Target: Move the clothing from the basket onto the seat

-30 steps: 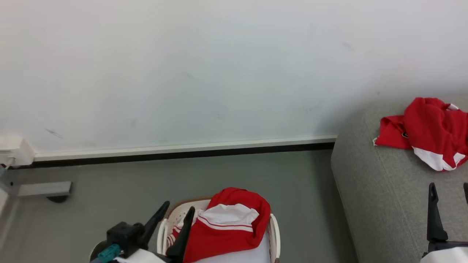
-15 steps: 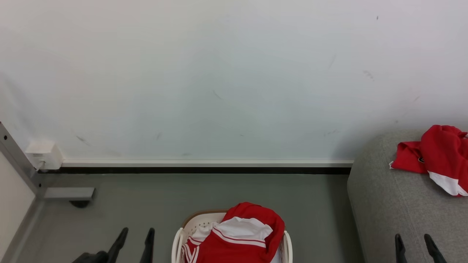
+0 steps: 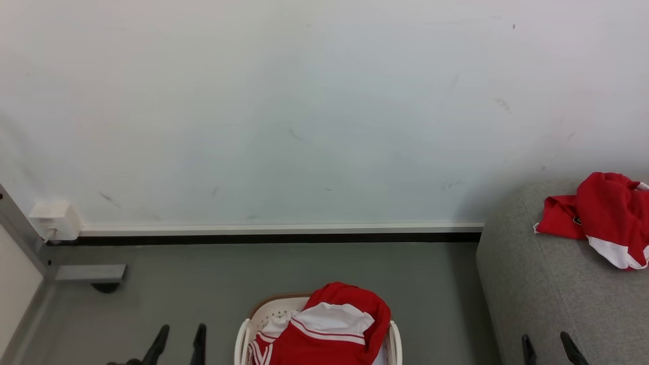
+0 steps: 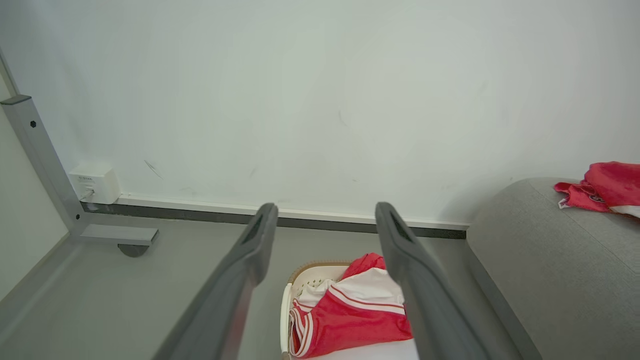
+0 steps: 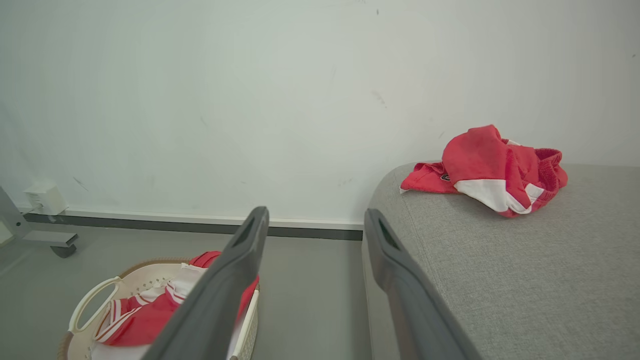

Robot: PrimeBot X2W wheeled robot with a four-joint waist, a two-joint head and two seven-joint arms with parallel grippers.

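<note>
One dark logo [image 5: 444, 177] | clothing [image 5: 480, 155] on seat [image 5: 525, 280] | lettering maybe too small

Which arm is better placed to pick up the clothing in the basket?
Left, probably: the left gripper, open and empty, sits nearer the basket and its clothing; the right gripper is by the seat.
</note>
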